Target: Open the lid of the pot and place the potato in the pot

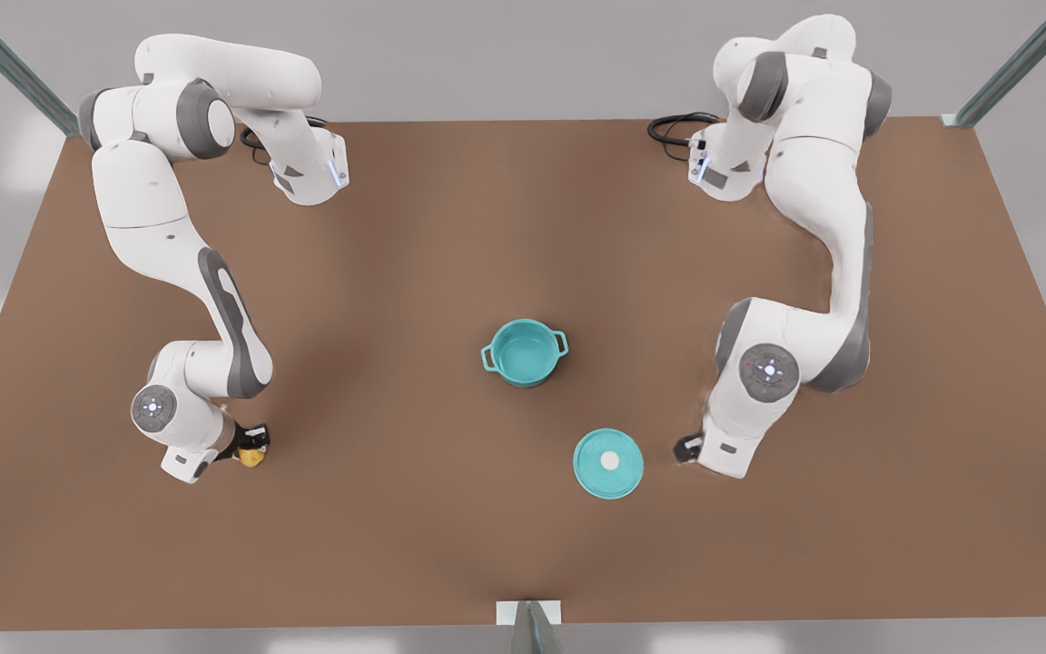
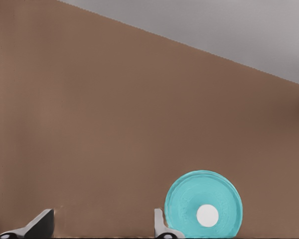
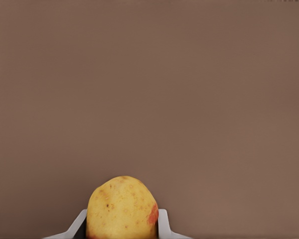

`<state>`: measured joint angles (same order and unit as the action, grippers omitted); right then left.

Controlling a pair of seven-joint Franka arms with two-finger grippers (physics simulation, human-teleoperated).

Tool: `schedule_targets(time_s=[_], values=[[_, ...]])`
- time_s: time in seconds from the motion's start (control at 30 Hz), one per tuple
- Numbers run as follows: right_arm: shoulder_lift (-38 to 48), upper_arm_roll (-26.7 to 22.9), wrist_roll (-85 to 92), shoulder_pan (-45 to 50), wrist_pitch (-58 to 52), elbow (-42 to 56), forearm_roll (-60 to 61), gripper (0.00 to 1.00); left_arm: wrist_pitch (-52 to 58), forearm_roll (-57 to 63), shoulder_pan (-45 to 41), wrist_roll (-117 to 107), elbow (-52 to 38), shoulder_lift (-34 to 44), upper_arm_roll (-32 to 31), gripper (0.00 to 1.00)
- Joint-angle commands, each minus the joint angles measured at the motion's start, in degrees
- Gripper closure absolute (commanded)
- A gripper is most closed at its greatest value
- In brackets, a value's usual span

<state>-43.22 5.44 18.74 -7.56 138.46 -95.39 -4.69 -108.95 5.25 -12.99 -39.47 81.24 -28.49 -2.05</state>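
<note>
The teal pot (image 1: 524, 352) stands uncovered at the table's middle, its teal inside bare. Its lid (image 1: 608, 463), a flat teal disc with a white knob, lies flat on the table nearer the front edge. At the front view's right my left gripper (image 1: 688, 447) hovers low just beside the lid; in the left wrist view the gripper (image 2: 102, 229) is open with nothing between its fingers and the lid (image 2: 203, 211) lies just past one finger. At the front view's left my right gripper (image 1: 251, 445) is shut on the yellow potato (image 1: 252, 456), which sits between the fingers (image 3: 122, 209).
The brown table (image 1: 396, 272) stretches wide around the pot. Black cables (image 1: 673, 127) lie near the arm bases at the back. Metal frame posts (image 1: 532, 627) stand at the front edge and back corners.
</note>
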Motion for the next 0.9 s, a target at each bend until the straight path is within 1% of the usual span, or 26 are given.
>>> schedule_targets(time_s=[0.0,0.03,0.07,0.13,0.17,0.23,0.3,0.43,0.5,0.57,0.6,0.77,0.83,0.87], values=[[0.15,0.01,0.95,0.00,-0.30,0.03,0.12,0.46,1.14,-11.23,3.49,38.15,26.22,22.23,0.73,0.00],[0.68,0.10,0.95,0.09,-0.56,0.03,0.20,0.46,2.61,-11.14,3.84,37.88,21.34,20.33,0.90,0.00],[1.03,0.36,0.95,0.09,-1.35,0.03,0.12,0.46,2.61,-11.05,5.78,37.62,13.87,15.22,0.91,0.00],[2.78,0.72,0.95,0.00,-3.37,0.03,0.20,0.46,-1.61,-8.51,7.18,37.71,12.28,12.67,1.25,0.00],[3.31,0.81,0.95,0.00,-3.72,-0.06,0.20,0.46,-1.61,-9.03,9.29,37.71,11.14,12.41,1.34,0.00],[4.01,0.89,0.95,0.09,-4.25,0.03,0.20,0.46,-1.27,-8.24,10.17,37.71,10.96,12.41,1.43,0.00],[5.86,2.65,0.95,0.09,-5.39,0.03,0.12,0.46,0.41,-8.15,10.17,37.27,11.40,13.02,2.13,0.00],[10.96,6.87,0.86,0.35,-11.02,0.03,0.12,0.47,-0.12,-8.07,10.17,35.16,11.05,12.41,2.05,0.00],[12.89,9.94,0.33,0.44,-13.92,0.03,0.12,0.47,0.06,-8.15,10.09,35.16,11.05,12.49,2.05,0.00],[13.34,13.37,-0.81,0.61,-14.53,0.03,0.12,0.47,0.14,-8.15,10.00,35.42,10.96,12.49,1.96,0.00],[13.42,16.01,-0.90,0.61,-16.20,0.03,0.20,0.47,0.41,-8.15,10.00,35.86,10.96,12.58,1.96,0.00],[13.42,25.15,-1.16,0.61,-17.61,0.03,0.29,0.47,0.67,-8.15,9.82,37.53,11.05,12.85,1.87,0.00],[13.34,29.10,-3.97,0.79,-17.61,0.29,0.12,0.47,2.61,-8.15,9.82,37.53,10.87,12.67,1.78,0.00],[13.25,29.55,-4.94,2.63,-17.61,0.64,0.20,0.47,2.61,-8.07,9.82,37.53,10.87,12.76,1.78,0.00]])
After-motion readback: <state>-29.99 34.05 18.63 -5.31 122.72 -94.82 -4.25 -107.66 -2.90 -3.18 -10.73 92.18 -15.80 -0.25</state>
